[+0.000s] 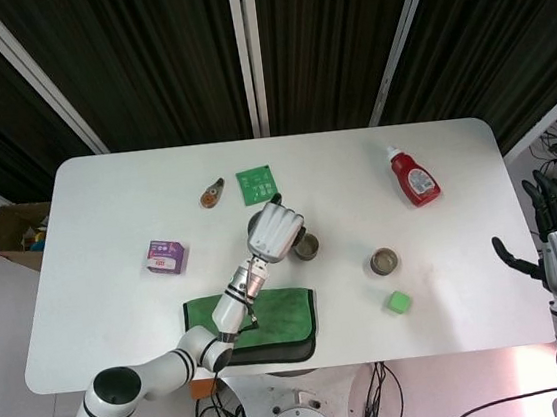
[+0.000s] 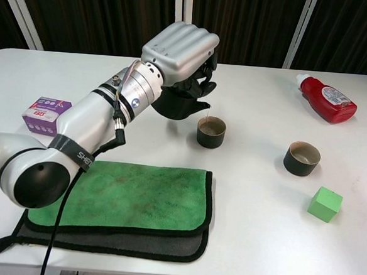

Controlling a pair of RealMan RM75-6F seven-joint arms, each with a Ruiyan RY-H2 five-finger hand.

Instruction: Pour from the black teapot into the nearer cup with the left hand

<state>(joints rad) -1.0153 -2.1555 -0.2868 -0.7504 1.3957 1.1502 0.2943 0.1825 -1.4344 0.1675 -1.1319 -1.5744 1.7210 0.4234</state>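
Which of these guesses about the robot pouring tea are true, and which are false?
1. The left hand holds the black teapot. True.
2. The teapot's spout is over the cup near the green cube. False: it is at the rim of the nearer cup, beside the green cloth.
3. The right hand is holding the red bottle. False: it hangs open off the table's right edge, far from the bottle.
4. The red bottle lies on its side. True.
5. The purple box sits on the green cloth. False: it sits on the bare table, apart from the cloth.
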